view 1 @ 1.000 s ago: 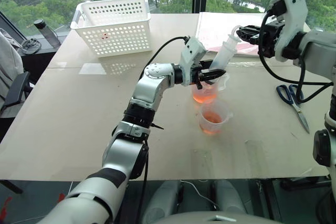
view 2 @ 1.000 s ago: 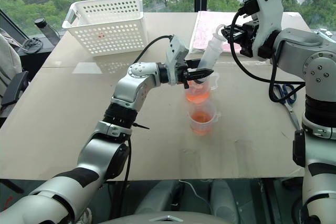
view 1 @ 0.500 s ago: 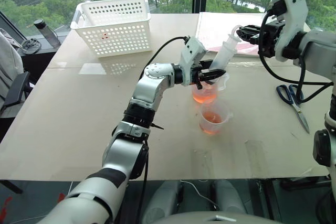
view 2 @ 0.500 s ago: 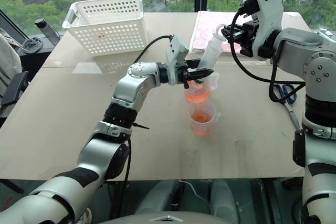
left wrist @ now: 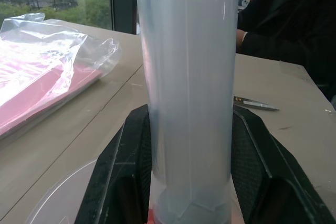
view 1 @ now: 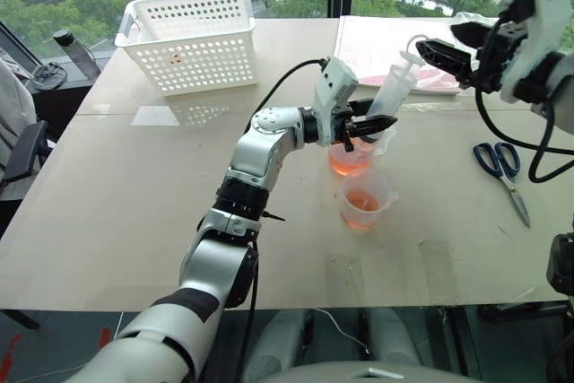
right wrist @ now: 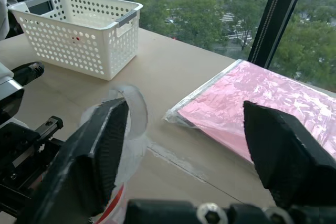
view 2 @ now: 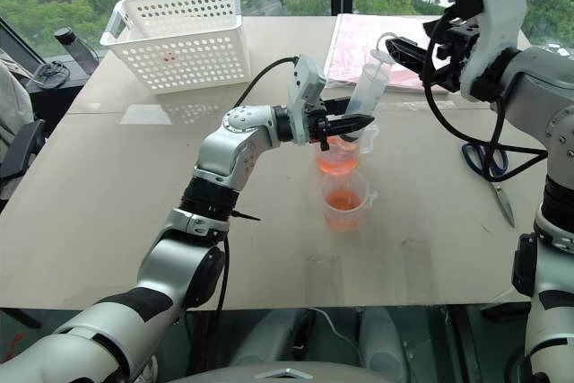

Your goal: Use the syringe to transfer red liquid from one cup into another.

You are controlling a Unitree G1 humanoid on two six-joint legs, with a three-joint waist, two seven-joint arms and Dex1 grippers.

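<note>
Your left gripper (view 1: 369,123) is clamped on the syringe (view 1: 389,96), tilted over the taller beaker (view 1: 352,157), tip inside it. Your right gripper (view 2: 414,53), jaws spread wide, sits just beside the plunger top. The smaller beaker (view 1: 362,201) stands just in front of the taller beaker

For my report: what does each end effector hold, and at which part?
The left end effector clamps the syringe by its barrel, above the taller cup. The right end effector is open, holding nothing.
</note>
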